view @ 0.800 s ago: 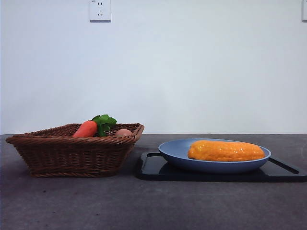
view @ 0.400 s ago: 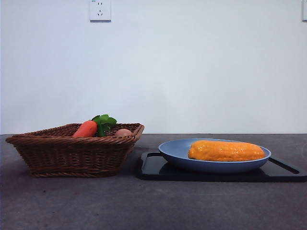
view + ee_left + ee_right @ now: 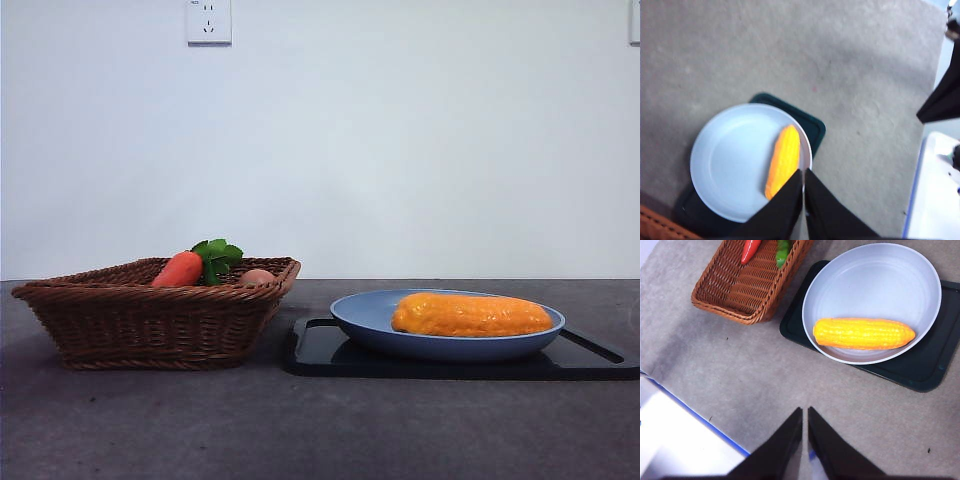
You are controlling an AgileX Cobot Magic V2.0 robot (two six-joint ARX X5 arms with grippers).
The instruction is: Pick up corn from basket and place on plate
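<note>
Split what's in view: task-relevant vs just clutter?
Task-relevant:
- corn, lying on the plate
- plate, sitting on the tray
- basket, beside the tray

Just lying about:
- carrot, in the basket
- small tan ball, in the basket
- black tray, under the plate

Left gripper and right gripper are shut, holding nothing.
</note>
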